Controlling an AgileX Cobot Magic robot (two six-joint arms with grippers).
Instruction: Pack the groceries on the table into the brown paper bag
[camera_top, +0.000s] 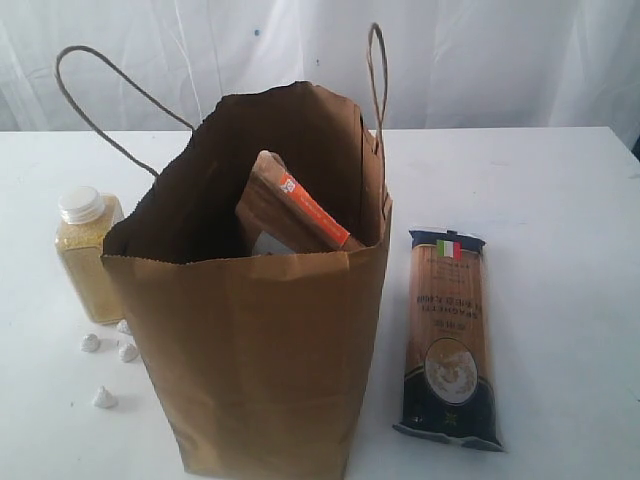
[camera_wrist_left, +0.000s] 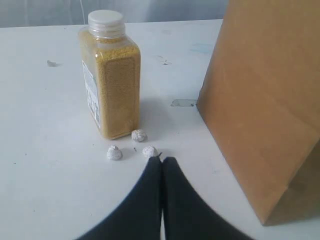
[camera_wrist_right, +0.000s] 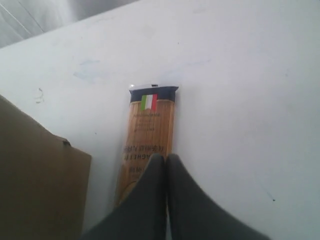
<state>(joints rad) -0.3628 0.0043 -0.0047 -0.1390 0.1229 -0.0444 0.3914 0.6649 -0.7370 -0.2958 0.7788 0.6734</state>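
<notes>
White table (camera_top: 560, 200); bag (camera_top: 260, 360) hides most contents; both arms' fingers (camera_wrist_left: 161, 162) closed, empty.

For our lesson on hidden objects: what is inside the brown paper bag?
Inside the brown paper bag, a brown orange-labelled pouch leans upright, with something pale just below it. Whatever lies deeper is hidden by the bag's walls.
</notes>
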